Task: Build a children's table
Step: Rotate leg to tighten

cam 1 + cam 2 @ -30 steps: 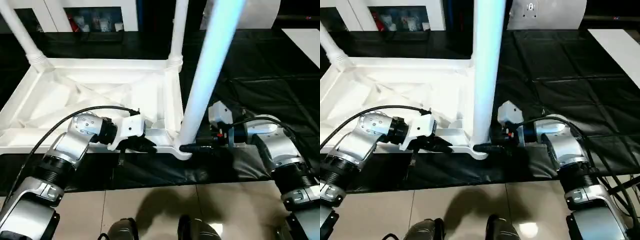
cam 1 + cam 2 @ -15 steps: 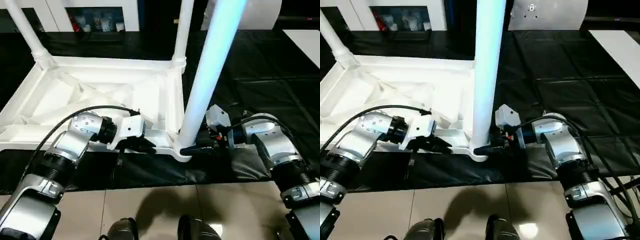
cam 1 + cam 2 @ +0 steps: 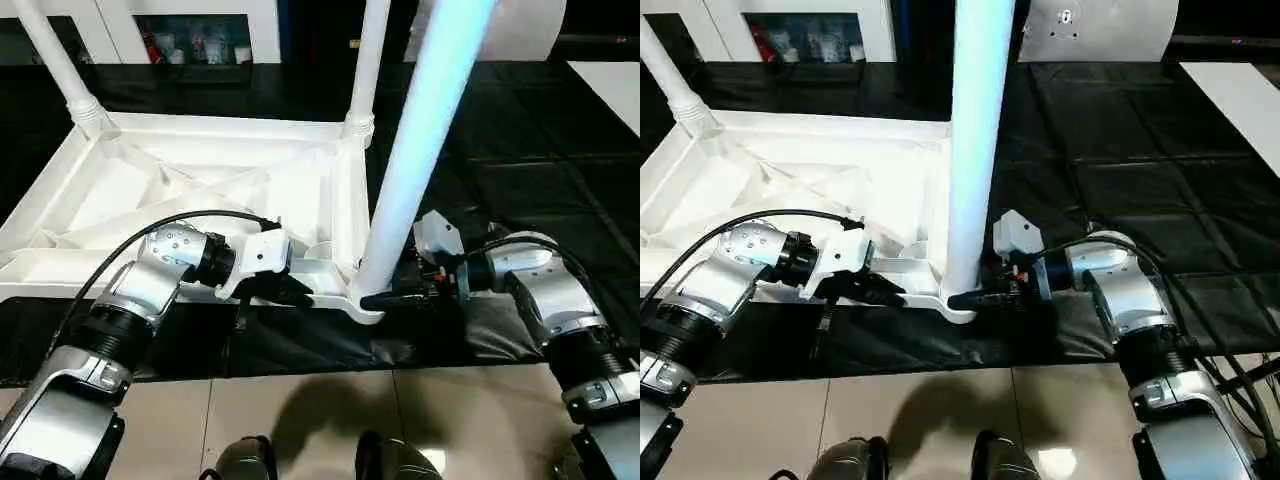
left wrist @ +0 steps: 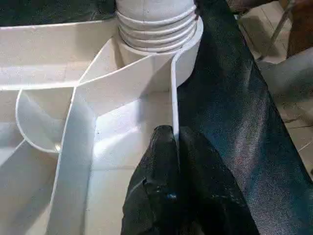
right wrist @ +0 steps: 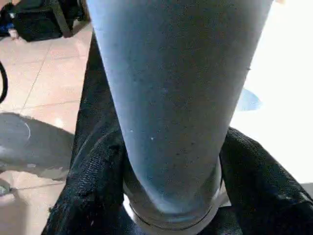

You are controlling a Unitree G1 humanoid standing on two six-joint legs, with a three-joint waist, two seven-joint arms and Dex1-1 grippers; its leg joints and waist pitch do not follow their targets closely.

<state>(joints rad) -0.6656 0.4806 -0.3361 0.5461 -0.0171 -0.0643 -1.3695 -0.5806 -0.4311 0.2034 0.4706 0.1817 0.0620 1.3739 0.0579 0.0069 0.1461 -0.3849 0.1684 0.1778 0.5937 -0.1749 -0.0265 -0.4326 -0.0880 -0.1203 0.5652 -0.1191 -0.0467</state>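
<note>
The white plastic children's table top, rectangular with a ribbed underside, lies upside down on the black sheet-covered table, its near edge along the bench's front edge above the tan tiled floor. Two slim white tapered legs rise from the round sockets at its far corners, the far-left leg leaning toward the left and the far-right leg standing close to upright. A third, the near-right white tapered leg, stands in the near-right corner socket and leans slightly to the right, its threaded collar sitting at the socket mouth in the left wrist view. The left gripper reaches in from the left along the near edge; its black fingers are pressed together on the thin upright white rim of the table top, pinching that wall just short of the corner socket. The right gripper comes in level from the right, touching the base of the near-right leg; in the right wrist view its black fingers sit on either side of the leg just above the collar, closed against it. The robot's silver forearms angle inward from both lower corners.
</note>
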